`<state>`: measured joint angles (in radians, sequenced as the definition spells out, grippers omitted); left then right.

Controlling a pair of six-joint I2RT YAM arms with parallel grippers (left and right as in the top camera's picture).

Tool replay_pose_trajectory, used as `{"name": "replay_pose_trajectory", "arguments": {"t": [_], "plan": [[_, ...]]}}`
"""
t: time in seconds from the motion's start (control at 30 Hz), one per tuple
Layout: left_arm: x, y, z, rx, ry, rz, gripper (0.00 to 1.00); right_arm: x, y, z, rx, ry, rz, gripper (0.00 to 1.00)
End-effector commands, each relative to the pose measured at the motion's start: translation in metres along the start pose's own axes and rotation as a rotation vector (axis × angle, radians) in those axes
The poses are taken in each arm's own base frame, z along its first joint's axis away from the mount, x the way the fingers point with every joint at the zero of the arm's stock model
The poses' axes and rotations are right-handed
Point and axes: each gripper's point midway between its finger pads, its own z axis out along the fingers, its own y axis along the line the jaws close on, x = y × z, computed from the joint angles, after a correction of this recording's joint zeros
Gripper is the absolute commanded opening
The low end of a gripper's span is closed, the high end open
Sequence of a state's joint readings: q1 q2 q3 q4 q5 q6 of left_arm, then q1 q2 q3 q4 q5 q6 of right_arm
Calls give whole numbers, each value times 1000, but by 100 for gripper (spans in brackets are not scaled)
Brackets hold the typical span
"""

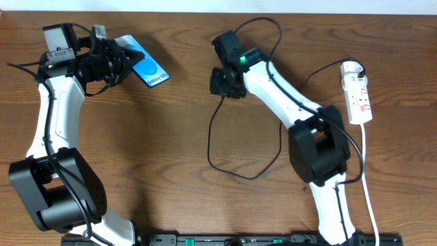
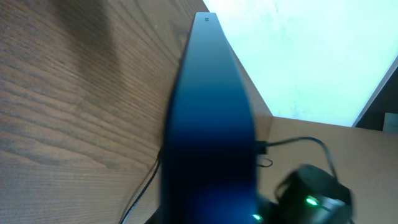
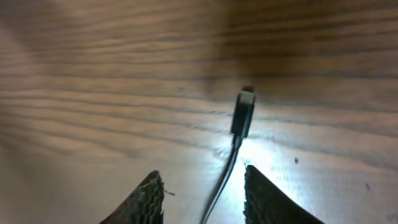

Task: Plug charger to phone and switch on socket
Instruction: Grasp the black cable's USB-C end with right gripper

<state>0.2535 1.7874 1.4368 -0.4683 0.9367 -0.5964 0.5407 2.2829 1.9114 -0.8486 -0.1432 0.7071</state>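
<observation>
Where the right hand (image 3: 202, 177) stands: it is held low over the table (image 3: 93, 93), with its fingers (image 3: 146, 199) partly open and closing and nothing gripped between them.
Plug tip (image 3: 244, 115): the free end of the charger (image 3: 217, 186) is laid flat on the wood just ahead of the fingers, a little toward the right side of the gap in the wrist view; no contact is seen.
Long axis: the tip is pointed away from the hand and the cable is run back through the gap, so the axis is nearly lined up with the reach.
Nearer arm: the right hand is judged much the nearer; the left is well apart and occupied.
Left hand (image 1: 121, 60): it is judged from overhead to be closed on the long side of the phone (image 1: 150, 70), near its middle; its fingers are not shown in its own view, where the phone is seen edge-on.
Phone axis: one end is directed toward the right arm.
Socket (image 1: 358, 92): it is placed beyond the right arm, well apart from both hands; the switch position cannot be told.
Step in hand: a short advance and a pinch across the tip's sides are judged to be called for.
</observation>
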Motion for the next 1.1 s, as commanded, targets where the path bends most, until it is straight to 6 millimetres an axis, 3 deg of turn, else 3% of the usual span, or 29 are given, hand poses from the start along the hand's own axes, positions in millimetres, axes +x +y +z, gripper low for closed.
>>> {"name": "replay_pose_trajectory", "arguments": {"t": [0.0,0.53,1.07], "plan": [[-1,-16,-9,33,-10,51,7,-4,-1,4,45,-38,19,37],[-1,-16,-9,32,-8,48,8,9,-13,31,142,-29,9,34],[-1,-16,-9,32,-8,48,7,11,-15,40,176,-65,15,30]]}}
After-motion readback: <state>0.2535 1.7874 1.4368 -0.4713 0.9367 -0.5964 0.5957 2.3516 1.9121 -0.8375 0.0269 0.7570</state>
